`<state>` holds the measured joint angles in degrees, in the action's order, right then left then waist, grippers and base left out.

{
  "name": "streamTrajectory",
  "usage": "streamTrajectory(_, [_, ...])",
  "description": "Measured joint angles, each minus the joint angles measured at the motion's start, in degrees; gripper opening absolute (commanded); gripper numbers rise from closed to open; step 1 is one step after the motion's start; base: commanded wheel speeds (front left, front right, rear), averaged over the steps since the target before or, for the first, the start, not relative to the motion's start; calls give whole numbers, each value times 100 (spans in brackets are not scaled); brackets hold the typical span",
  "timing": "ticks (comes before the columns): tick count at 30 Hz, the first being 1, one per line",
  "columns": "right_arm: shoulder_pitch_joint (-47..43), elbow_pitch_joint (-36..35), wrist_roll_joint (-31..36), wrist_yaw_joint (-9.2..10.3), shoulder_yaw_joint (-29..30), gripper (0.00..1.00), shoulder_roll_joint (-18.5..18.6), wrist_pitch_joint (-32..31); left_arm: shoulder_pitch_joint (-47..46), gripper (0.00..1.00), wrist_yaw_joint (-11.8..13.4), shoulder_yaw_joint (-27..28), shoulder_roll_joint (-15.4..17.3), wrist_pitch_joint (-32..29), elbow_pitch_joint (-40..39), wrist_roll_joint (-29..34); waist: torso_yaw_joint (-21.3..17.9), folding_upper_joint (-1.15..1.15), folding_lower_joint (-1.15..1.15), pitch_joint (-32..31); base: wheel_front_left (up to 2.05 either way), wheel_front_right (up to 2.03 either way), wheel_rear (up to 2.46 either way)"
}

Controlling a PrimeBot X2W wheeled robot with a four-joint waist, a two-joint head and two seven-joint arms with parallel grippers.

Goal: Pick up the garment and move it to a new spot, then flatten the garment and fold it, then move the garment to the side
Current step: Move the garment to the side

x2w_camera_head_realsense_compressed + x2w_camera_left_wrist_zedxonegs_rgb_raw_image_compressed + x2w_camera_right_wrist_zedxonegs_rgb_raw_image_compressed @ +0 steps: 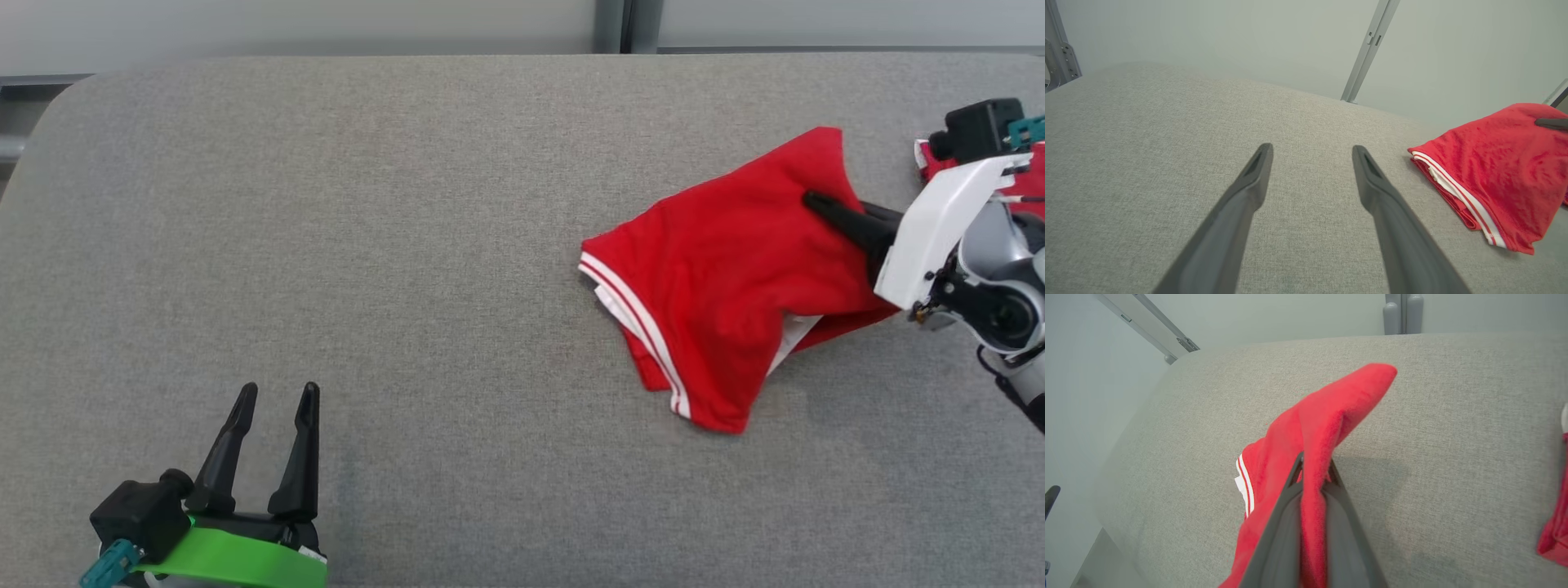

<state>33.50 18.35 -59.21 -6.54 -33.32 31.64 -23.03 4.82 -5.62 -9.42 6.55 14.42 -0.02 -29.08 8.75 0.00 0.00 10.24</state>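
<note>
The garment (718,269) is red with white stripes along its hem, lying bunched at the right of the grey padded table (408,245). My right gripper (816,202) comes in from the right and is shut on a fold of its upper part. The right wrist view shows the red cloth (1323,428) pinched between the two fingers (1282,522) and rising to a peak. My left gripper (273,396) stands open at the lower left, nothing between its fingers. From the left wrist view the garment (1498,171) lies off to the right of the left gripper (1310,149).
Another piece of red cloth (1033,175) lies at the table's far right edge behind the right arm, and shows as red cloth (1555,535) in the right wrist view. A pale wall with a metal post (1367,49) runs behind the table.
</note>
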Motion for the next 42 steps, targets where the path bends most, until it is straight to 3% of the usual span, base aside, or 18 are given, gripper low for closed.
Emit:
streamTrajectory(6, [425, 25, -80, 10, 352, 0, 420, -335, -1, 100, -1, -13, 13, 0, -70, 0, -114, 0, 0, 89, 0, 0, 0])
streamTrajectory(15, [872, 286, 285, 420, 581, 0, 1214, -623, -128, 100, -43, -200, 9, -2, -216, 0, -207, 0, 0, 413, 0, 0, 0])
streamTrajectory(28, [1466, 301, 808, 571, 602, 0, 1472, -638, -566, 100, -49, -353, 5, -77, -291, 1, -287, 0, 0, 1007, 0, 0, 0])
streamTrajectory(42, [1561, 682, 1087, 804, 795, 0, 1629, -85, -748, 100, -51, -354, 10, -79, -253, 51, -556, 0, 0, 1305, 0, 0, 0])
